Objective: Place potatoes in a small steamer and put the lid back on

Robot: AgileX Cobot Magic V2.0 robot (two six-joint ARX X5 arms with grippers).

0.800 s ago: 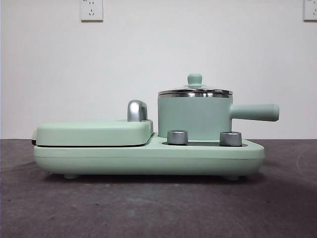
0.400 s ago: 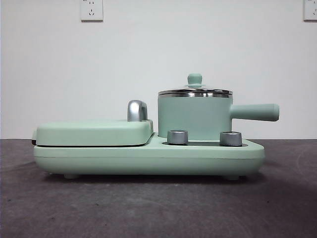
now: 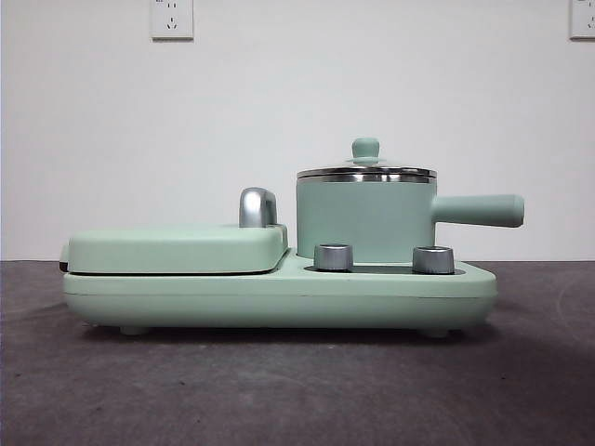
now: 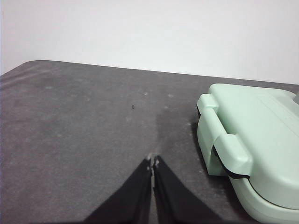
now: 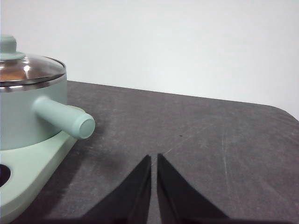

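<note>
The small steamer [image 3: 365, 221] stands on the mint base [image 3: 279, 295] with the lid [image 3: 366, 171] seated on its steel rim. Through the glass an orange-brown patch of the potatoes shows inside. The right gripper [image 5: 153, 158] hovers over the dark table [image 5: 210, 154], jaws pressed together and empty, the pot's handle [image 5: 63, 117] near it to one side. The left gripper [image 4: 153, 162], likewise closed on nothing, sits beside the griddle [image 4: 252, 144], apart from it.
</note>
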